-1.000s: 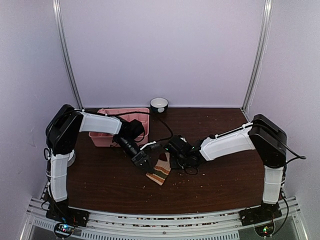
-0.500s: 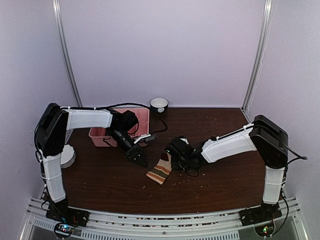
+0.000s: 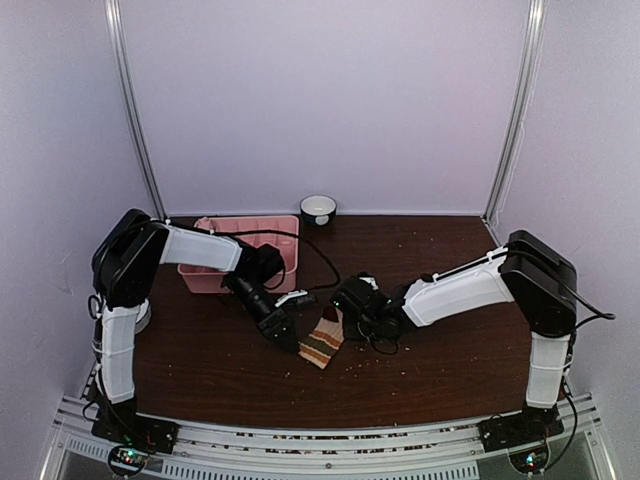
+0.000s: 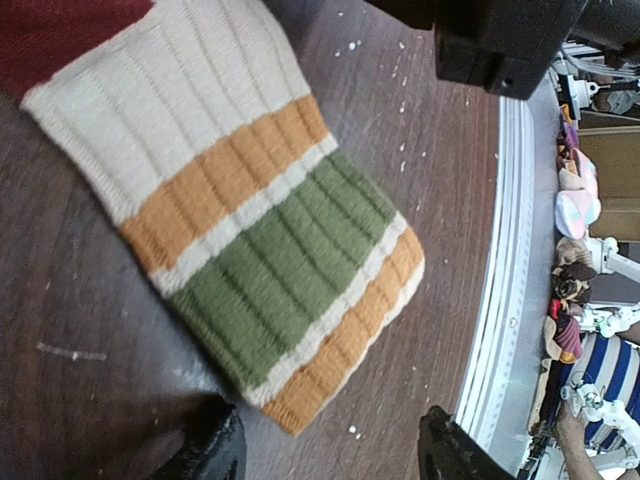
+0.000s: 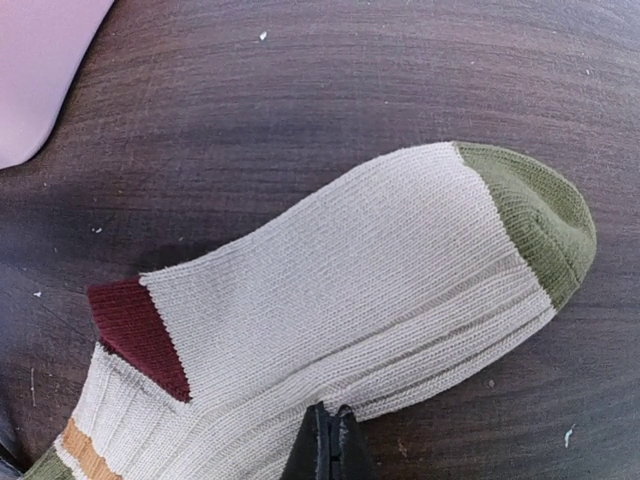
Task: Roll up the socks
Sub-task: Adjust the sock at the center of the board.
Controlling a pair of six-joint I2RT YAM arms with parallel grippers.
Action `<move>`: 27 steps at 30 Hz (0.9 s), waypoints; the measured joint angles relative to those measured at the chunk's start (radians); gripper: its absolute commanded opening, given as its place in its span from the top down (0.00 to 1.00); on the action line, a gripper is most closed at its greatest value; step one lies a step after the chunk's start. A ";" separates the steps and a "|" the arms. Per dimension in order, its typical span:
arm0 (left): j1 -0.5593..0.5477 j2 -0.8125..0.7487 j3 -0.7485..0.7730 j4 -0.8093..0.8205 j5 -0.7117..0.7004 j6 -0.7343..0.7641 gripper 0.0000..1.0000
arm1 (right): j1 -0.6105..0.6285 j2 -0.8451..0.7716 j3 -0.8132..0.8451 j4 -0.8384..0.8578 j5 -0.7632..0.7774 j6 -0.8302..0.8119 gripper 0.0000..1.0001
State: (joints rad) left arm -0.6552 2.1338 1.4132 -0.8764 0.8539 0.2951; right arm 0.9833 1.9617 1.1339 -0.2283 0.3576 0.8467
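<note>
One striped sock lies flat on the dark table between the two arms. It is cream with a green toe, a maroon heel and orange and green cuff bands. My left gripper sits low at the cuff end and is open. Its black fingertips stand either side of the cuff's corner without touching it. My right gripper is shut, its tips pressed against the long edge of the sock's foot. Whether any fabric is pinched I cannot tell.
A pink divided tray stands behind the left arm, and its corner shows in the right wrist view. A small black bowl, white inside, sits at the back wall. Crumbs are scattered over the table. The metal front rail runs close to the cuff.
The left arm swung out left and away from the sock, then came back down to the cuff end. The sock and the right gripper have stayed put.
</note>
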 measured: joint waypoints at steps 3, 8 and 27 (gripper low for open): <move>-0.017 0.011 0.010 0.013 0.023 -0.016 0.39 | 0.002 0.000 0.000 -0.001 0.003 0.007 1.00; -0.053 0.019 0.028 0.016 0.054 -0.036 0.42 | 0.011 0.000 0.000 -0.004 0.003 0.019 1.00; -0.084 0.088 0.089 0.056 0.019 -0.126 0.96 | 0.021 0.006 0.008 -0.026 0.026 0.061 1.00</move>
State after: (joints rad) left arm -0.7395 2.2215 1.5024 -0.8200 0.8734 0.1692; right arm 1.0039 1.9682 1.1416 -0.2539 0.3840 0.9081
